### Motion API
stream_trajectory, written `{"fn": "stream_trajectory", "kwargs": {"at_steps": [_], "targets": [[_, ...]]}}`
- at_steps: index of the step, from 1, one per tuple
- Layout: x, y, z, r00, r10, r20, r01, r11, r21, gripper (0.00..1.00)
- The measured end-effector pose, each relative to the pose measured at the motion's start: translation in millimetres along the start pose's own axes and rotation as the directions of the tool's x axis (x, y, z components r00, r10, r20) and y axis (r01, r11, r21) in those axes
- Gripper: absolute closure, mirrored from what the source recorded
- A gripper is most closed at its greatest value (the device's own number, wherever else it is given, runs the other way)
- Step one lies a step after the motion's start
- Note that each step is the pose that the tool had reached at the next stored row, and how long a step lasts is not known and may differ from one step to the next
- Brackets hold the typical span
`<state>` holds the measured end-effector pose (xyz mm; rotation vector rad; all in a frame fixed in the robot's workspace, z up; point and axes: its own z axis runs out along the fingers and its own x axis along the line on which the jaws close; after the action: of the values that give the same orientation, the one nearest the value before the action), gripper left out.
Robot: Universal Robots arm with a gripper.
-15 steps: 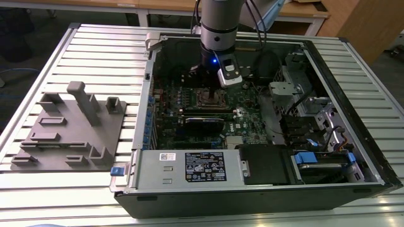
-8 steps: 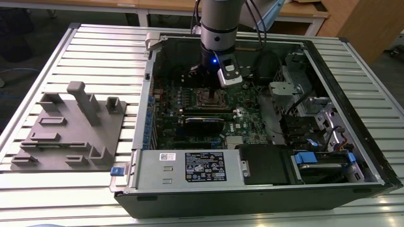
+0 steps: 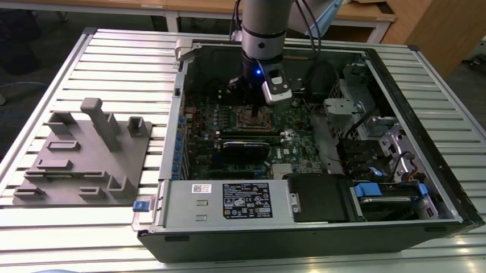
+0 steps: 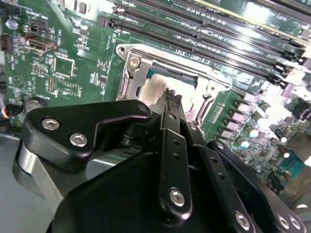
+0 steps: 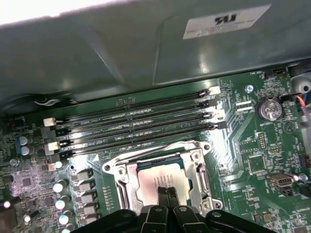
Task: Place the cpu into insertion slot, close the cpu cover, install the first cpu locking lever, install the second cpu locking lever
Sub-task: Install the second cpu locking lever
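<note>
The cpu [image 5: 160, 182] lies flat inside the insertion slot [image 5: 124, 182] on the motherboard [image 5: 252, 145], its silver top visible in the first wrist view. The cpu cover [image 5: 197, 170] appears to lie down around the chip as a silvery frame, though whether it is latched cannot be told. The gripper [image 5: 166, 192] hangs directly over the chip with its fingers drawn together, tips at or just above the metal top, holding nothing. The memory slots [image 5: 136, 128] run just beside the socket. Risk, as judged: downward pressure from the closed tips could scratch the chip or skew it in the socket, damaging the contacts.
</note>
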<state>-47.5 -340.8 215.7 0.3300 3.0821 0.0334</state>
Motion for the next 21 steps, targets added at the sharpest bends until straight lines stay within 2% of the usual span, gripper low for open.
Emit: {"fn": "stream_trajectory", "kwargs": {"at_steps": [5,9,16,21], "targets": [[-0.4,0.3,-10.4,1.0,0.0,0.0,0.0,1.0,0.0001,0.9],[-0.6,-0.1,-11.1,1.0,0.0,0.0,0.0,1.0,0.0,0.9],[-2.2,-8.1,-11.5,1.0,0.0,-0.0001,0.0,1.0,0.0002,0.9],[-2.8,-9.0,-17.3,1.0,0.0,0.0,0.0,1.0,-0.0002,0.9]]}}
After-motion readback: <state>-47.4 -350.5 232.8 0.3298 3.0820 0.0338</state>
